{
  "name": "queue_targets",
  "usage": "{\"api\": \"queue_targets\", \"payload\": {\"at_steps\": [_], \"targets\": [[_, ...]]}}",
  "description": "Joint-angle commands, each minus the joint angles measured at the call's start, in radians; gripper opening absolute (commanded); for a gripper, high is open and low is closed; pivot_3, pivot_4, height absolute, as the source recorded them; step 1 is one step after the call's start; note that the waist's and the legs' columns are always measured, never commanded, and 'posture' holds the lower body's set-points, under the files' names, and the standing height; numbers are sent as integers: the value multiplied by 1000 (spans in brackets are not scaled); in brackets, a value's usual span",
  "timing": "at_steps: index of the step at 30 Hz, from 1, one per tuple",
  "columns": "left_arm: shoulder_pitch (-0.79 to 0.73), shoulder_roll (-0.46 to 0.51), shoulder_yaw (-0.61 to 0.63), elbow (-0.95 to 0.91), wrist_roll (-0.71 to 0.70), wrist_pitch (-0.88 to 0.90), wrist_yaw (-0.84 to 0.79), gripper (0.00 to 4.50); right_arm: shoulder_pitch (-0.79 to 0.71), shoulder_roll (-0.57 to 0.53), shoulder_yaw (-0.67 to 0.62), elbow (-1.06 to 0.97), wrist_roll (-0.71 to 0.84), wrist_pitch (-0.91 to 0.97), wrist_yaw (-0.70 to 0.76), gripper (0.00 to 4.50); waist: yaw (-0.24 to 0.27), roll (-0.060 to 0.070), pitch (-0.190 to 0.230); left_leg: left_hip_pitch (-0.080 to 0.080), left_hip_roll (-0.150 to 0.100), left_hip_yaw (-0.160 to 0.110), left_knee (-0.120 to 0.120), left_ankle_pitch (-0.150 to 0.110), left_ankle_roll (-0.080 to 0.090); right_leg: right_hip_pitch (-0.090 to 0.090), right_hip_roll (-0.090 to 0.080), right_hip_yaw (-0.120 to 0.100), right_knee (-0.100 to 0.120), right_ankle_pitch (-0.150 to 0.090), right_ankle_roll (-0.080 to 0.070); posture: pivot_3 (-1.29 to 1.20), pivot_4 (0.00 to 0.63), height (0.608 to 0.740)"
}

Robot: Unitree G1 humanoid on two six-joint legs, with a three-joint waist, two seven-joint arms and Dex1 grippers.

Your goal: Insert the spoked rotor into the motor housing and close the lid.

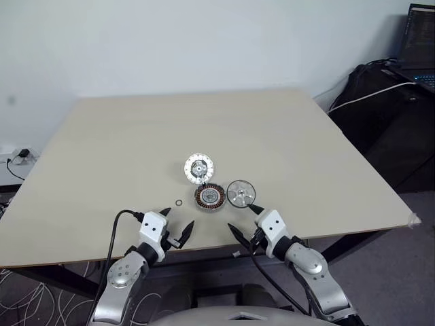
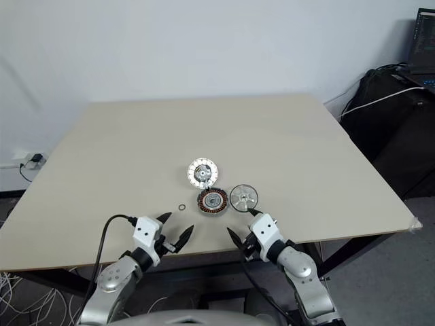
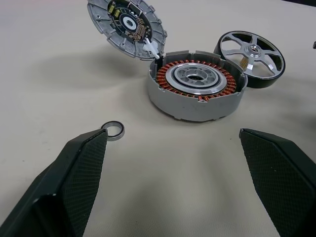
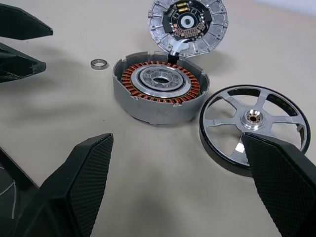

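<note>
Two claws are hovering over the near edge of the bench [image 1: 81,170], the left gripper [image 1: 179,218] and the right gripper [image 1: 240,217]. Both are standing fully spread, gripping nothing and touching nothing.

Just beyond the left claw, a loose washer ring [image 3: 114,131] is lying flat on the bench.

Just beyond the right claw, the spoked rotor [image 4: 254,126] is resting against the right side of the motor housing [image 4: 159,94]. It is showing as a shiny metal wheel with a dark outer band and six spokes to a small hub. It is probably rigid, moderately heavy for its width, and slippery on the polished faces. Gripping across the rim, clear of the spokes, is looking safest. Magnetic pull toward the windings is a possible hazard during lowering.

The housing is sitting open near the bench centre, with its copper windings exposed.

At its far side, the lid [image 3: 126,27] is standing tilted upward. A short white lead appears to be joining it to the housing, so gentle handling is advisable.
</note>
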Motion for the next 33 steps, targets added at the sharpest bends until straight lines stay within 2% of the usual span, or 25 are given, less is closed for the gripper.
{"api": "queue_targets", "payload": {"at_steps": [1,22,33], "targets": [[-12,-2,3,-51,1,-7,7,4500,-16,6,-4,-14,0,-21,-4,4476,0,0,0,0,0,0,0,0,0,0,0,0,0,0,0,0,0,740],[-21,1,12,-54,25,7,49,4500,-15,7,1,-31,-8,-8,-12,4476,0,0,0,0,0,0,0,0,0,0,0,0,0,0,0,0,0,740],[-113,2,30,-11,66,171,132,4500,-18,12,5,-41,-11,3,-22,4476,6,0,-1,1,0,0,1,0,0,1,1,0,1,0,0,0,0,740]]}}
